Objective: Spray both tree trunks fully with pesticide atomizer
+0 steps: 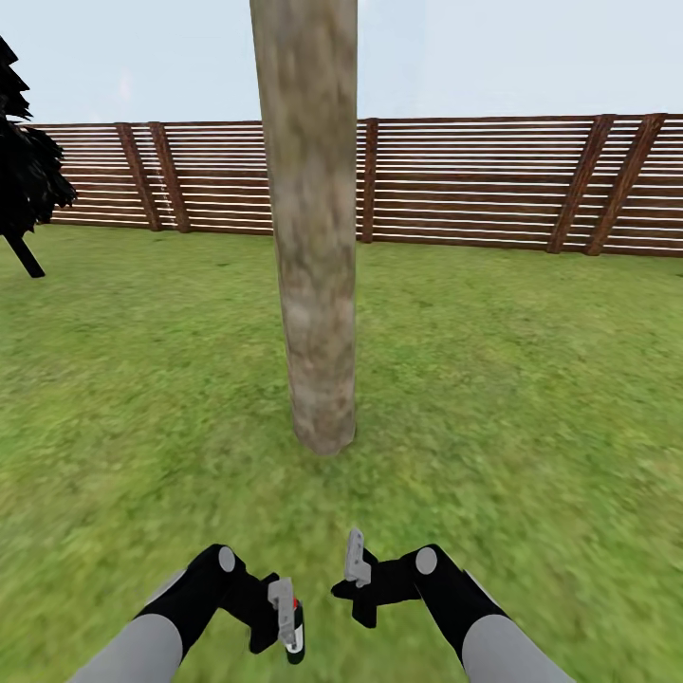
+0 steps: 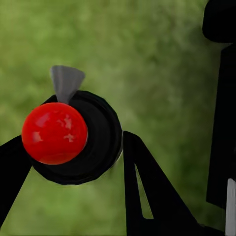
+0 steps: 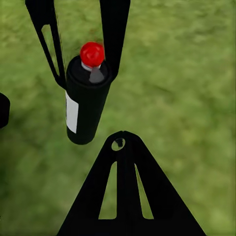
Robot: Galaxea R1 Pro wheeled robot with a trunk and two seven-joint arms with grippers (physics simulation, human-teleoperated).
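Observation:
One tree trunk (image 1: 313, 237), thick with pale grey-brown mottled bark, rises from the lawn straight ahead of me; the other tree is at the far left. My left gripper (image 1: 285, 617) is low at the near edge, shut on the pesticide atomizer (image 1: 296, 631). The atomizer (image 3: 87, 105) is a dark bottle with a red cap (image 2: 54, 132), and black fingers (image 2: 147, 191) clamp both its sides. Just to its right, my right gripper (image 1: 356, 558) is shut and holds nothing; its joined fingers (image 3: 125, 191) point toward the bottle. The pesticide is out of view.
Green lawn (image 1: 531, 398) spreads all around the trunk. A brown horizontal-slat fence (image 1: 474, 180) closes the far side. A black conifer (image 1: 24, 171) stands at the far left.

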